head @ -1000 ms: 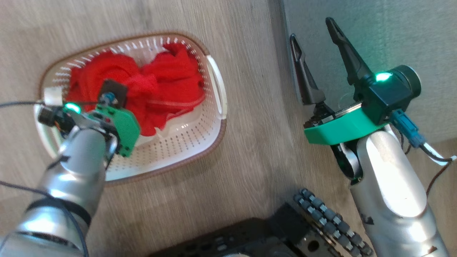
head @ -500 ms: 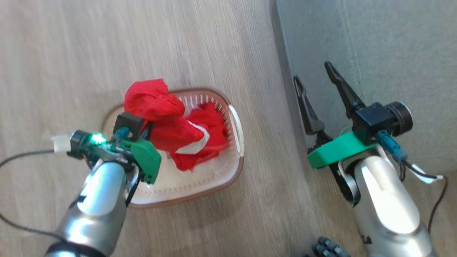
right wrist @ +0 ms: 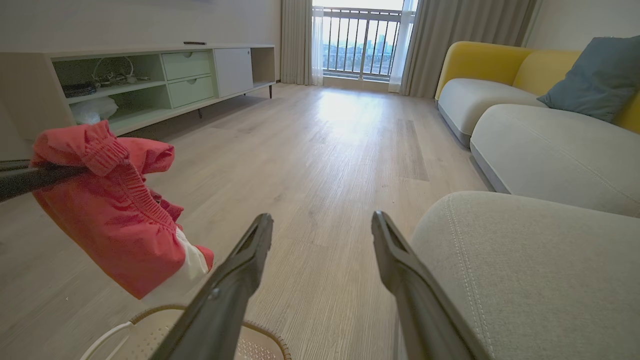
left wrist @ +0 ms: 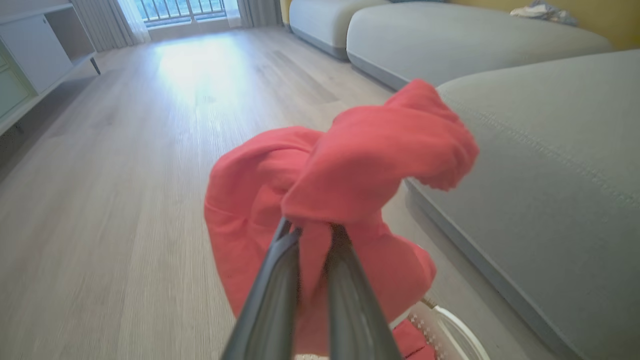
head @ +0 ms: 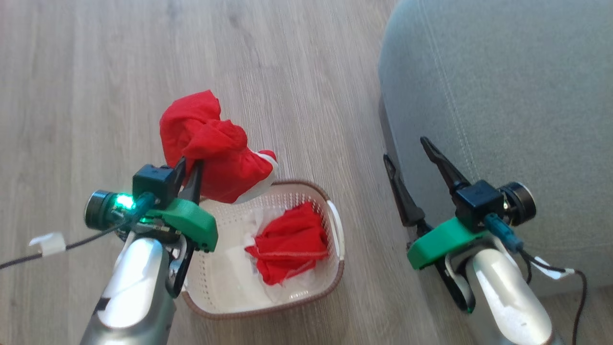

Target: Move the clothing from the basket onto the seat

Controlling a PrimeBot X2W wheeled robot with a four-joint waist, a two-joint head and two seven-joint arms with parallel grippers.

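Observation:
My left gripper is shut on a bright red garment with white trim, which hangs bunched in the air above the far left corner of the basket. In the left wrist view the fingers pinch a fold of this clothing. Another red piece and thin white cloth lie inside the cream basket on the floor. The grey seat stands to the right. My right gripper is open and holds nothing, at the seat's near left edge. The right wrist view has the lifted garment at its left.
Pale wood floor surrounds the basket. Farther off are more grey sofa sections with yellow backs and a blue cushion, a low cabinet along the left wall, and a balcony door.
The head camera has moved, so the whole scene shifted. My left gripper has risen out of the basket with the red garment. My right gripper stays open beside the seat.

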